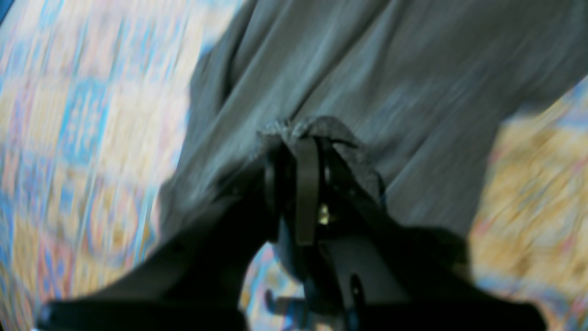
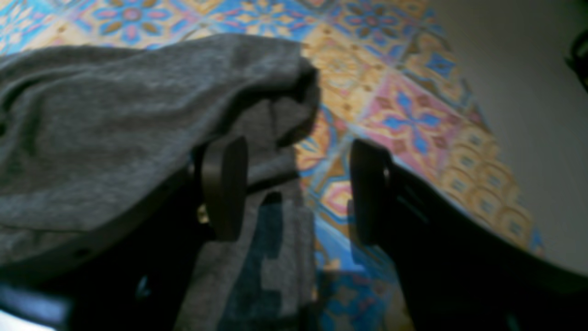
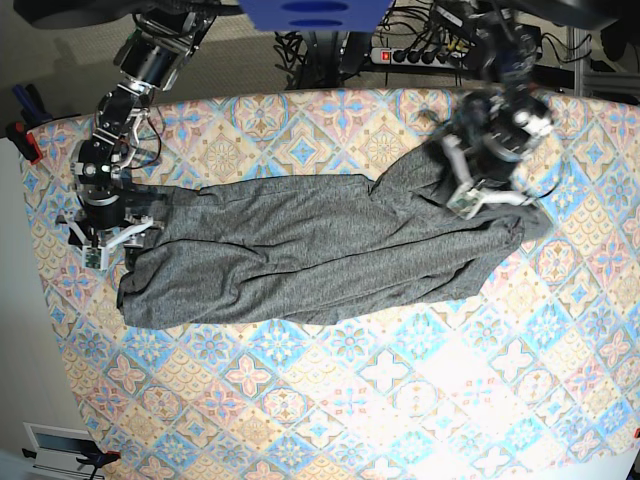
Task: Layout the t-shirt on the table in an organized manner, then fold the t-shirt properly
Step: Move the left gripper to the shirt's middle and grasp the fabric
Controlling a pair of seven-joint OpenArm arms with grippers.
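T-shirt: the dark heather-grey soft knit t-shirt (image 3: 320, 250) lies stretched in a long wrinkled band across the far half of the pastel diamond-tile cloth table (image 3: 400, 400)
Handling: light, limp, not slippery; it will sag and bunch, so I judge hems, shoulders or corners the best holds
Left gripper (image 1: 307, 138): jaws together, clamped on a bunched edge of the t-shirt
Right gripper (image 2: 298, 184): jaws wide apart, holding nothing; grey fabric lies below the fingers (image 2: 225, 184)
Around: cables and a power strip (image 3: 420, 50) beyond the table's far edge, well apart from the cloth
In the way: nothing on the table; only the shirt's own folds
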